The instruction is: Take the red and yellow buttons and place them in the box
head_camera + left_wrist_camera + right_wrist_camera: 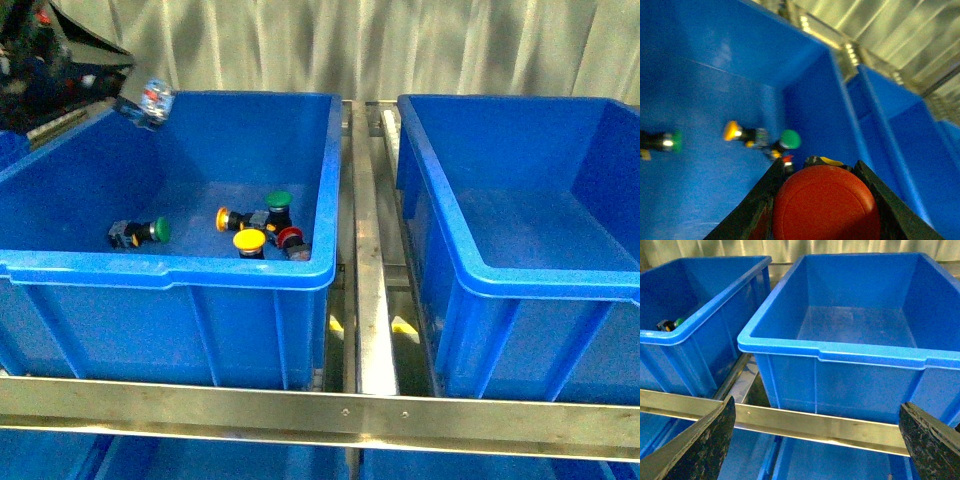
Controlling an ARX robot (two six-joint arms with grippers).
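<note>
My left gripper (821, 169) is shut on a red button (825, 207), whose glossy cap fills the gap between the black fingers. In the front view this gripper (150, 103) hangs over the far left corner of the left blue bin (170, 270). On that bin's floor lie a yellow button (249, 240), a second yellow button (223, 218) on its side, and a small red button (290, 237). The empty blue box (520, 285) stands to the right. My right gripper (817, 440) is open, low in front of the box (840, 352), with nothing between its fingers.
Two green-capped buttons (279, 200) (160, 229) also lie in the left bin. A metal rail (320, 412) runs across the front below both bins, and a metal strip (365, 260) fills the gap between them. More blue bins show under the rail.
</note>
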